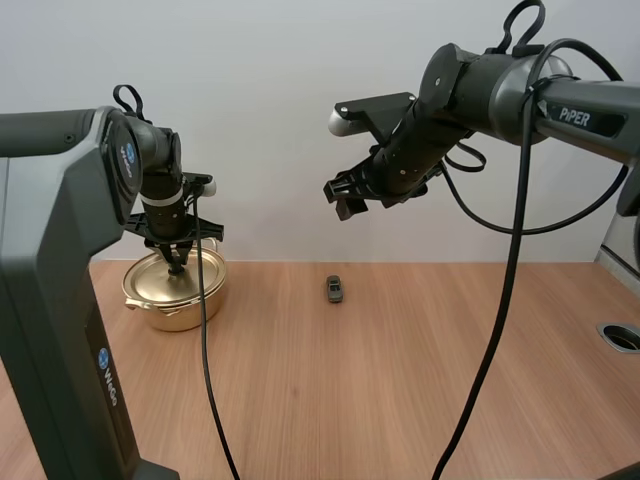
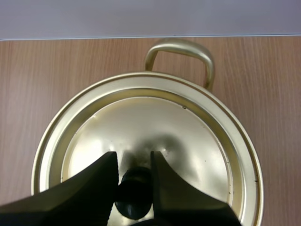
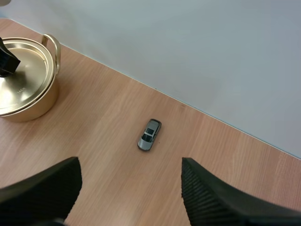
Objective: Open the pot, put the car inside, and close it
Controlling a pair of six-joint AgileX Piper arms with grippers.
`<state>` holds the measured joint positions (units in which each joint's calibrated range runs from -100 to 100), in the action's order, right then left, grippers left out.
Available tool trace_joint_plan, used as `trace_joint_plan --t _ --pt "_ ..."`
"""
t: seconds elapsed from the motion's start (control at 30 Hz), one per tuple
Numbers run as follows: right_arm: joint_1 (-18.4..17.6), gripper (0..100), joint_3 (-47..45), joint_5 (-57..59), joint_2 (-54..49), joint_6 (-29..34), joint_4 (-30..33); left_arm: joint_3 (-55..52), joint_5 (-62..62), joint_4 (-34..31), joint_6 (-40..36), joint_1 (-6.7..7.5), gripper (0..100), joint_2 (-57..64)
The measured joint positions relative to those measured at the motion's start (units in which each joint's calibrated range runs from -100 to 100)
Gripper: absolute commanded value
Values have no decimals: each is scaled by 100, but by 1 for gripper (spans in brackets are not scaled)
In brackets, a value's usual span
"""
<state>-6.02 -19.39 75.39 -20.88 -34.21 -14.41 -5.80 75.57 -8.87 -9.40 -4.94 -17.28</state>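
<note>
Your left gripper pinches the black knob on the lid. Your right gripper is wide open and holds nothing. The car lies at 3 o'clock from the pot.

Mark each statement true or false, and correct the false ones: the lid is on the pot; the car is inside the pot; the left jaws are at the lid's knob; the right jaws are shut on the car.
1. The lid is on the pot. True.
2. The car is inside the pot. False: it lies on the table, apart from the pot, to its right.
3. The left jaws stand on either side of the lid's knob. True.
4. The right jaws are shut on the car. False: they stand wide open in the air, well above the car.
</note>
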Motion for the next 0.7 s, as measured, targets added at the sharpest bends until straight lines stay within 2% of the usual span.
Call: trace_joint_plan --t 0.1,0.37,0.5,0.7 --pt "0 100 0 -94 0 0 0 48 -37 -11 0 0 0 24" --pt "0 100 0 -285 0 0 -166 674 932 -167 9 0 0 480" --pt "0 100 0 -182 155 -158 -512 1034 1304 -382 44 0 0 1000" --pt "0 100 0 -453 745 -858 -1407 1234 1887 -382 351 0 0 2033"
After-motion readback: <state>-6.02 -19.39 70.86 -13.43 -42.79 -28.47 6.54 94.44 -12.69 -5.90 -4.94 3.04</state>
